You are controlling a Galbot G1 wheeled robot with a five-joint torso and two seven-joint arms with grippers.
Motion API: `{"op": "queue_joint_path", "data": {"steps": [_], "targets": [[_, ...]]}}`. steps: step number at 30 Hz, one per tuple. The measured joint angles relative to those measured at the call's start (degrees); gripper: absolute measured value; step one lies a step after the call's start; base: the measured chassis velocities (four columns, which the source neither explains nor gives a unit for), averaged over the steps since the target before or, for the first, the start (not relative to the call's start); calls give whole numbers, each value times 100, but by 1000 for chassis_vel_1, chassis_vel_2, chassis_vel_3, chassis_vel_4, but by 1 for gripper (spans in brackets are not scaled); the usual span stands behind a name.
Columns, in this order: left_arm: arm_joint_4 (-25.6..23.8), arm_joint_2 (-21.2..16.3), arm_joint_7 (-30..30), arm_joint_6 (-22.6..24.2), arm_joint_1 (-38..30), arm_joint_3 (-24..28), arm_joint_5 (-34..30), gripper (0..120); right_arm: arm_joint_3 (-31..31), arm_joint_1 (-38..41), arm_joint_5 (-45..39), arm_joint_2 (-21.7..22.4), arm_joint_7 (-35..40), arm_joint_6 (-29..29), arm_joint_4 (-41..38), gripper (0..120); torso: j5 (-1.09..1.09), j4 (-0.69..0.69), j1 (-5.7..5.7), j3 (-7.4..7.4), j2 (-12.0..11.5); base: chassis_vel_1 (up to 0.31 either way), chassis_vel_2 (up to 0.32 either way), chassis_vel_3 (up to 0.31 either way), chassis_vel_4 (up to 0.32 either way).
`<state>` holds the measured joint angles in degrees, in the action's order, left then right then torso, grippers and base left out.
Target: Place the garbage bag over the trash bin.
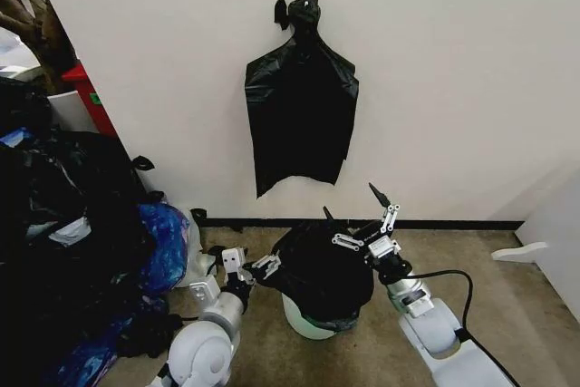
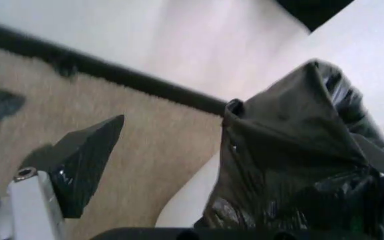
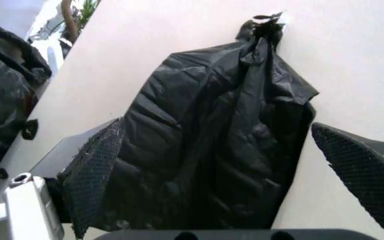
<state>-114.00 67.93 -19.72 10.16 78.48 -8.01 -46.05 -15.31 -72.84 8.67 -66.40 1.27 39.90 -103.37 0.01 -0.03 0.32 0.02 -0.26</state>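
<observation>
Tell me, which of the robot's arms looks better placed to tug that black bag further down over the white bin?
Probably the left. The left gripper sits low beside the garbage bag, near the rim of the trash bin. The right gripper is open and raised above the bag, facing the wall.

garbage bag [image 1: 319, 265]: glossy black
trash bin [image 1: 304, 322]: cream-white
wall bags [image 1: 302, 120]: black
carpet [image 1: 507, 305]: tan
right gripper's pads [image 3: 95, 172]: black, dotted

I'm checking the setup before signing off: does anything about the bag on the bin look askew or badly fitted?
Yes. The garbage bag sits bunched in a mound on top of the trash bin rather than lining it, and much of the white bin below stays bare. The left gripper and right gripper flank it, both open.
</observation>
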Motion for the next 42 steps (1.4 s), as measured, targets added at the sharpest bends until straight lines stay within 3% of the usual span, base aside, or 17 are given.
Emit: {"op": "queue_joint_path", "data": {"steps": [5,10,17,18,25,31,42], "targets": [[456,170,304,-366,-27,41,66,100,300,-299,-33,23,-80,-30,-41,100,0,0,0,0,0,0,0,0,0],[630,246,628,-573,-54,73,132,100,833,-656,-91,234,488,-653,-255,100,0,-2,0,0,0,0,0,0,0],[907,260,1015,-901,-68,84,467,100,1939,-738,-692,644,1848,-2656,-799,100,0,-1,0,0,0,0,0,0,0],[907,260,1015,-901,-68,84,467,100,1939,-738,-692,644,1848,-2656,-799,100,0,-1,0,0,0,0,0,0,0],[911,229,1076,-960,-55,41,509,100,2727,-605,-2206,710,2650,-4173,-1305,100,0,-1,0,0,0,0,0,0,0],[940,250,1084,-969,-85,59,510,100,2840,-544,-2419,594,2970,-4622,-1294,100,0,-1,0,0,0,0,0,0,0],[801,219,1094,-983,-103,27,491,100,2971,-463,-1833,440,3028,-4699,-895,100,0,-1,0,0,0,0,0,0,0]]}}
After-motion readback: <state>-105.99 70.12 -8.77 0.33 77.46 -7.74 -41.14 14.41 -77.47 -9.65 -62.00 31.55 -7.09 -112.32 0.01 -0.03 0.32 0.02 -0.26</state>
